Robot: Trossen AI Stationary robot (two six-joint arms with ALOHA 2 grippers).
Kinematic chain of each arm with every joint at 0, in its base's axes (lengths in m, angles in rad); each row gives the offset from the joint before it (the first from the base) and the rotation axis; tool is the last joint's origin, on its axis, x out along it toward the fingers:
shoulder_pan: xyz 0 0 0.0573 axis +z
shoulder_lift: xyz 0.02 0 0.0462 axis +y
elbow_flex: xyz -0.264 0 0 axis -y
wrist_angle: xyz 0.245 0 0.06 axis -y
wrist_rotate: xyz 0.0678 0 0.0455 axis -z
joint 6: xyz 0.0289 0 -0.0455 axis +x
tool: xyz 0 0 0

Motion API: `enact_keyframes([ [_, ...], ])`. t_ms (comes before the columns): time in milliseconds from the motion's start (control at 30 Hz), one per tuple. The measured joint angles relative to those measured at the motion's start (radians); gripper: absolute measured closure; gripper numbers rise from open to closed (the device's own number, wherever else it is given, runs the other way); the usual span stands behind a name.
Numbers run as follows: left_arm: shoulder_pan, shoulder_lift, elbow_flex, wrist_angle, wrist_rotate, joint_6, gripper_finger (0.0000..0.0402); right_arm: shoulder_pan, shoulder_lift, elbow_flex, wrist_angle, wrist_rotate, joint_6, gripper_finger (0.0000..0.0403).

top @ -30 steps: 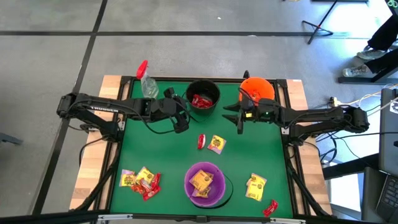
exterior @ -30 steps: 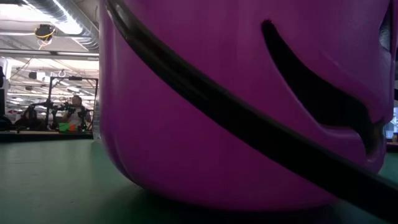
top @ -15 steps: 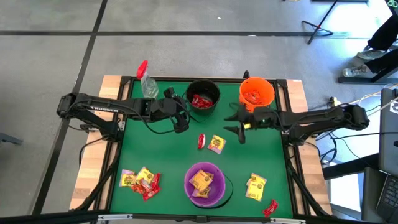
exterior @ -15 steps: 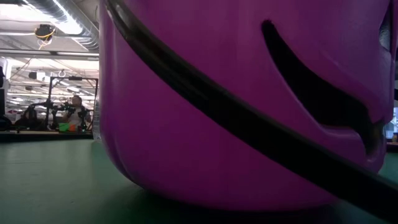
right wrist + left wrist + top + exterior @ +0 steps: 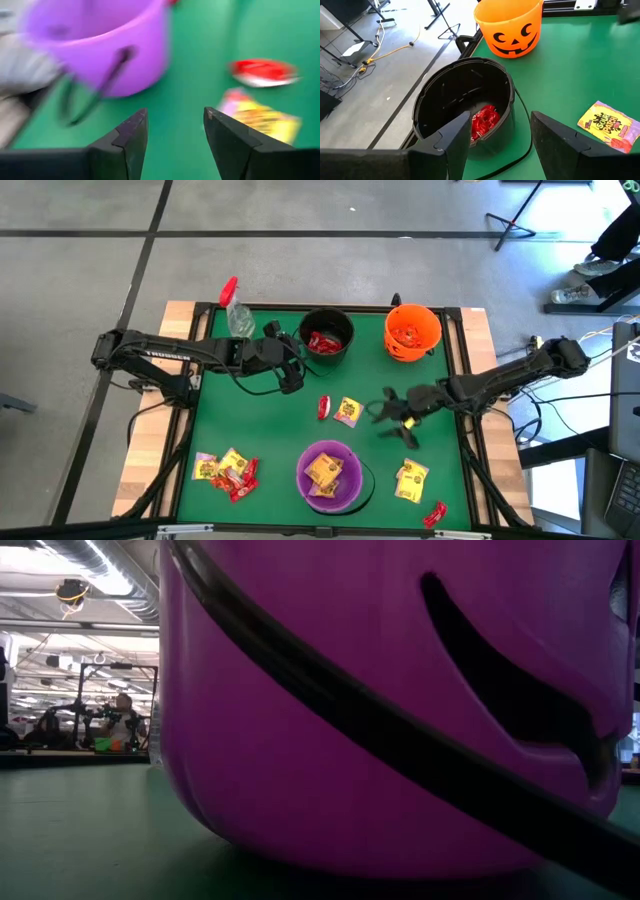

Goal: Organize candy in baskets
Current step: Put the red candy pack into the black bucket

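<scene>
black bucket (image 5: 326, 335) sitting at worktop's far edge, holding red candy (image 5: 322, 341) | orange bucket (image 5: 412, 331) near far right corner, holding red packets | purple bucket (image 5: 330, 475) at near edge, holding yellow packet (image 5: 322, 471) | left gripper (image 5: 291, 372) hanging released beside black bucket | right gripper (image 5: 392, 418) hanging released, empty, above mid-worktop

The purple bucket (image 5: 400, 710) fills nearly the whole low view, hiding the table beyond it and cut off at the top and right edges. In the right wrist view everything is smeared — bucket, red packet (image 5: 263, 71), yellow packet (image 5: 260, 117) — no print readable. The black bucket's (image 5: 465, 107) candy lies half hidden behind the left gripper's finger (image 5: 456, 140).
</scene>
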Motion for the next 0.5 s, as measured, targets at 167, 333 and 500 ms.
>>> enact_keyframes([
  [167, 0.0, 0.0, 0.0, 0.002, 0.0, 0.0, 0.0209, 0.179, 0.0, 0.0, -0.032, -0.02, 0.129, 0.0214],
  [333, 0.0, 0.0, 0.0, 0.002, 0.0, 0.0, 0.0209, 0.362, 0.0, 0.045, -0.167, 0.114, 0.214, 0.0214],
  [500, 0.0, 0.0, 0.0, 0.002, 0.0, 0.0, 0.0209, 0.495, 0.074, 0.134, -0.362, 0.215, 0.274, 0.0214],
])
